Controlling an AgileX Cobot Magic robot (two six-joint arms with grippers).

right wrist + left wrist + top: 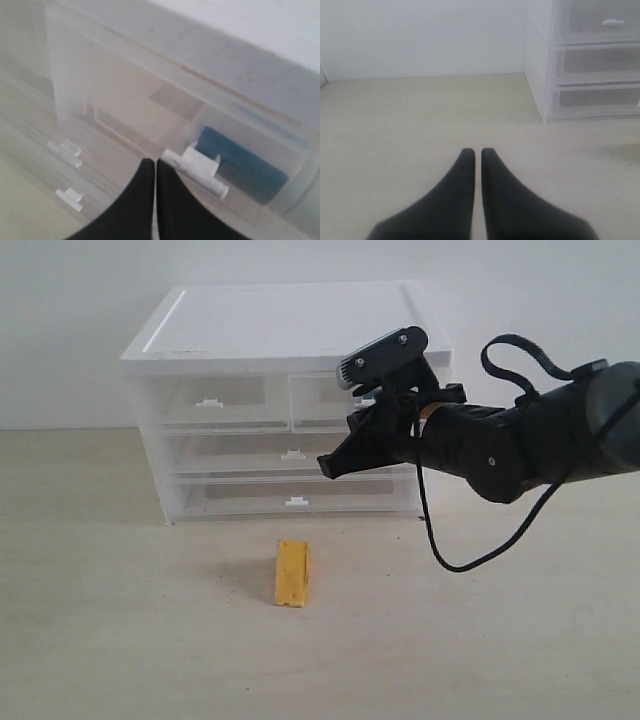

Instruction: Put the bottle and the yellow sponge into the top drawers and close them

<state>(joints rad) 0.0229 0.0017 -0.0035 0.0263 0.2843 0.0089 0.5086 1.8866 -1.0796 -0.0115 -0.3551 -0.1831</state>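
The left top drawer (210,398) and right top drawer (322,400) are translucent half-width boxes with small white tab handles, and both look pushed in flush. The right one's tab (197,167) sits just beyond the tips of the right gripper's (152,163) closed jaws. The bottle (245,170) lies on its side inside that right drawer, its teal-blue body dim through the front, just past the jaw tips. The yellow sponge (292,573), a porous orange-yellow block, stands on a narrow edge on the table (100,620), below those jaws and well apart from them.
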